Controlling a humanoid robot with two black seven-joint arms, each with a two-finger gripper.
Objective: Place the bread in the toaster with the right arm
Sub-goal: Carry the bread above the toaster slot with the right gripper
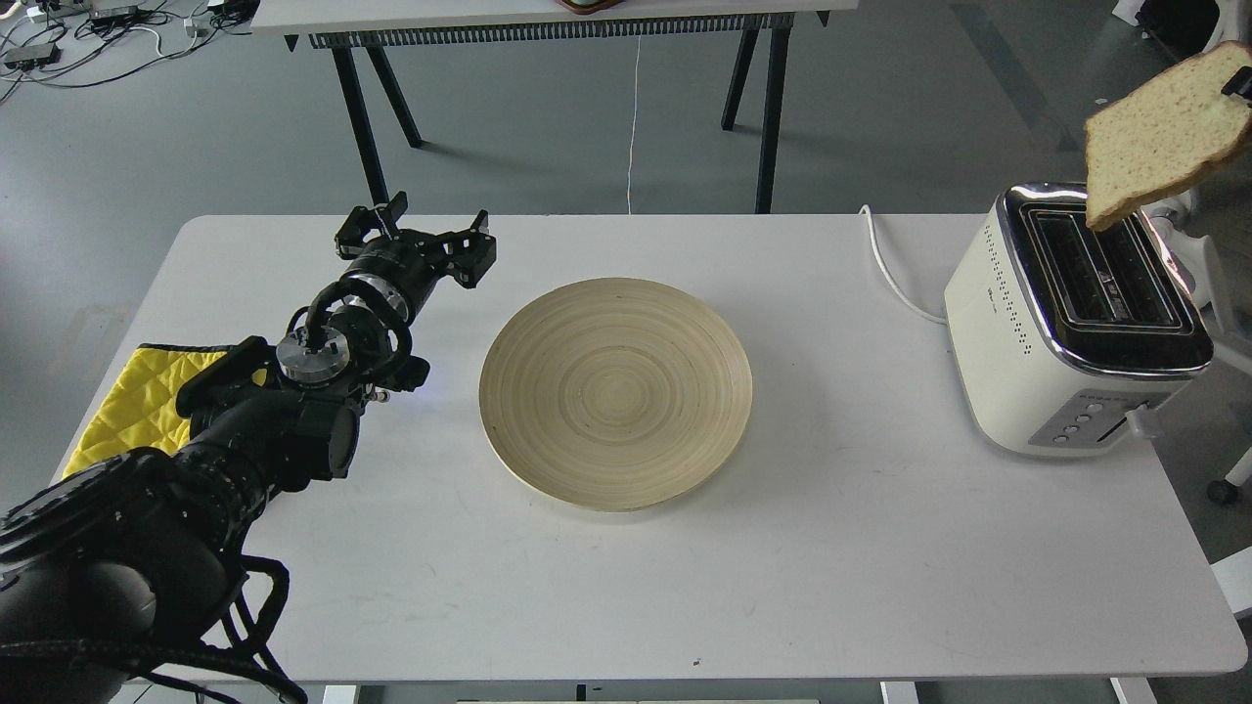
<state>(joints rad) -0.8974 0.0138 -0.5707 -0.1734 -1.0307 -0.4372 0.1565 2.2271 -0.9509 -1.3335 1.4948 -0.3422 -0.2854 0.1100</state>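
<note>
The bread [1159,137], a pale tan slice with a brown crust, hangs tilted in the air above the far end of the toaster [1027,332]. Its lower corner is just over the chrome top by the slots. My right gripper is almost wholly past the right edge; only a dark tip [1240,84] shows at the bread's upper right edge, where it grips the slice. Both black slots of the toaster are empty. My left gripper [423,233] is open and empty, low over the table's left side, left of the plate.
A round wooden plate [616,391] lies empty in the middle of the white table [782,587]. A yellow quilted cloth [132,406] lies at the left edge under my left arm. The toaster's white cord [888,266] runs off the back. A white chair [1198,259] stands right of the toaster.
</note>
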